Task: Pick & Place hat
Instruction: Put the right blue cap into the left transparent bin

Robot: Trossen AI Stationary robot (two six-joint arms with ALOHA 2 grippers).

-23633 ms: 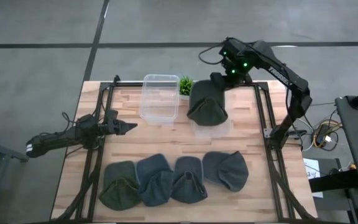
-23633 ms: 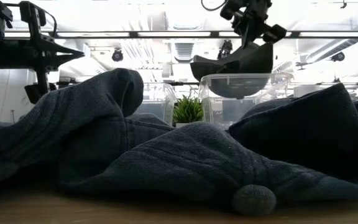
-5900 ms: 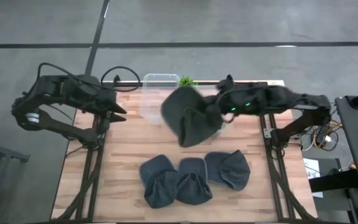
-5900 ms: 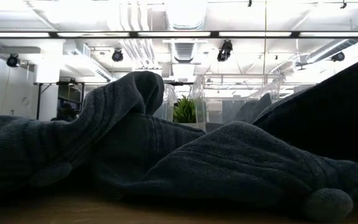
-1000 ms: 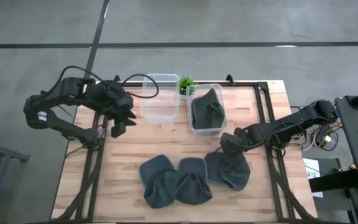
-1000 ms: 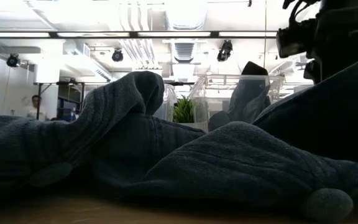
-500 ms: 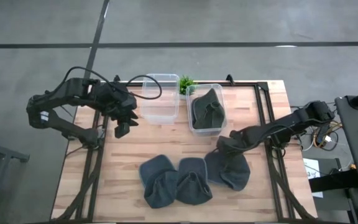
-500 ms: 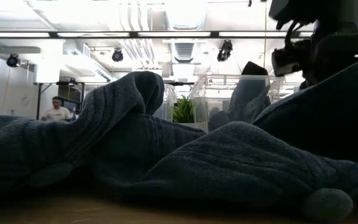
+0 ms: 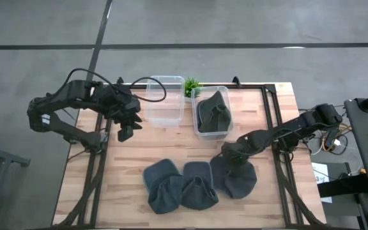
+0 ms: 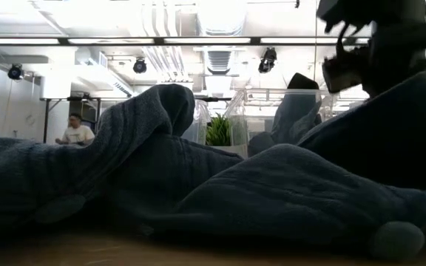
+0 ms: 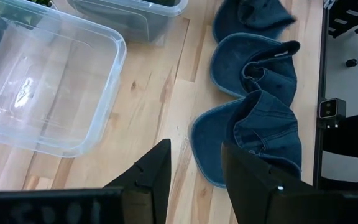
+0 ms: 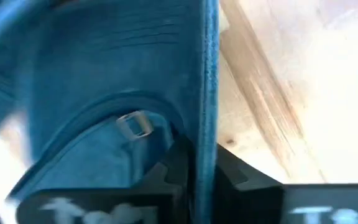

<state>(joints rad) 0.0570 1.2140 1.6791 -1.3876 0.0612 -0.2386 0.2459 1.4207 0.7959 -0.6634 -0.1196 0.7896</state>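
Three dark blue hats lie in a row on the table's near part: left (image 9: 163,186), middle (image 9: 197,186) and right (image 9: 239,177). My right gripper (image 9: 226,153) is down at the right hat's far rim and shut on it; it also shows in the low view (image 10: 366,63) above that hat (image 10: 390,140). A fourth hat (image 9: 213,112) rests in the right clear bin (image 9: 200,131). My left gripper (image 9: 126,128) hovers open over the table's left side, beside the empty clear bin (image 9: 165,108), with nothing between its fingers (image 11: 148,177). My right gripper pinches the right hat's thin rim edge (image 12: 206,134) between its two fingers (image 12: 178,163). The fingers reach in from the table's right, slanting down. The rest of the hat lies on the table.
A small green plant (image 9: 191,85) stands at the far edge between the two bins. Black frame rails (image 9: 275,128) run along the table's left and right sides. Bare wood (image 9: 165,144) lies between the bins and the hats. A person (image 10: 75,131) shows far off in the room.
My right gripper has moved well toward the table's near edge, onto the right hat's far rim. That hat's far edge has bunched slightly toward the gripper. My left gripper has risen.
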